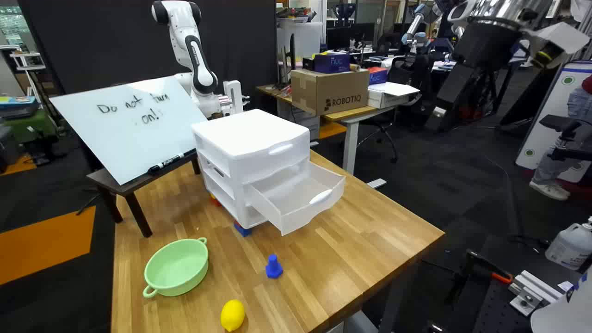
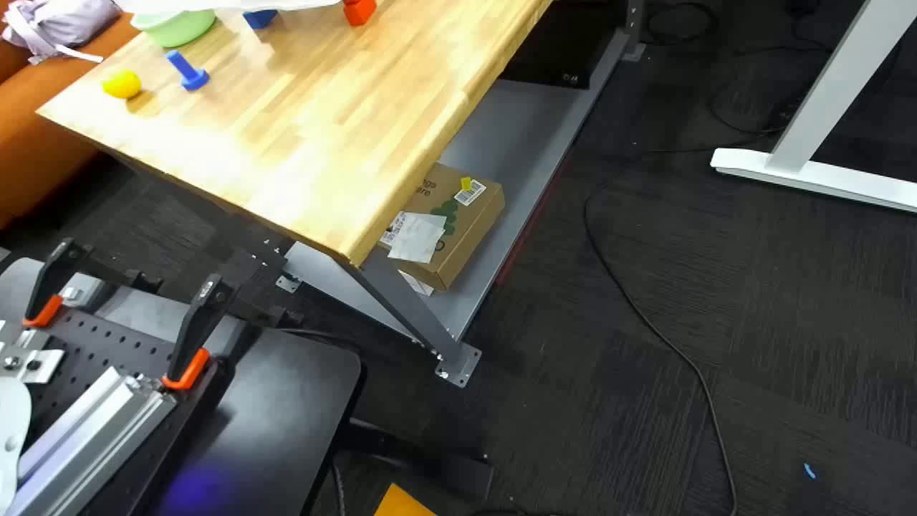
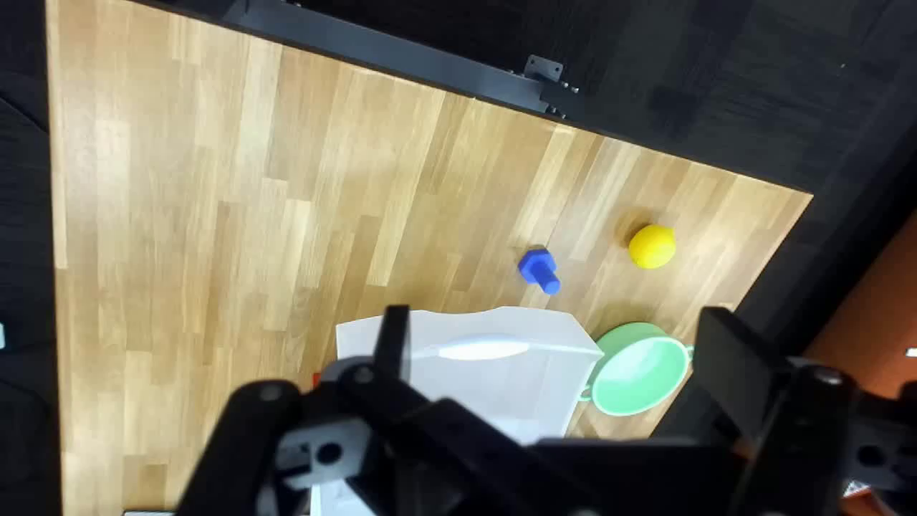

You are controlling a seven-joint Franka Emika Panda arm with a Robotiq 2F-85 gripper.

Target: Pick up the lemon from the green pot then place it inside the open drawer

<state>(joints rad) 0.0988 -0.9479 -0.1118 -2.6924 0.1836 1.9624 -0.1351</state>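
The yellow lemon (image 1: 232,315) lies on the wooden table, outside the pot and near the table's end; it also shows in an exterior view (image 2: 122,84) and in the wrist view (image 3: 652,246). The green pot (image 1: 178,267) stands upright and empty on the table; it shows in the wrist view (image 3: 640,380) and partly in an exterior view (image 2: 175,29). The white drawer (image 1: 312,212) is pulled out and empty; its front shows in the wrist view (image 3: 516,330). My gripper (image 3: 555,315) is open and empty, high above the table and apart from everything. It is at the upper right in an exterior view (image 1: 462,104).
A blue bolt-shaped piece (image 1: 274,267) stands between the drawer and the lemon. The white drawer unit (image 1: 273,132) rests on coloured blocks, including a blue one (image 1: 242,229). A whiteboard (image 1: 134,125) leans on a dark stand behind the pot. The table's edges (image 3: 444,92) drop to dark floor.
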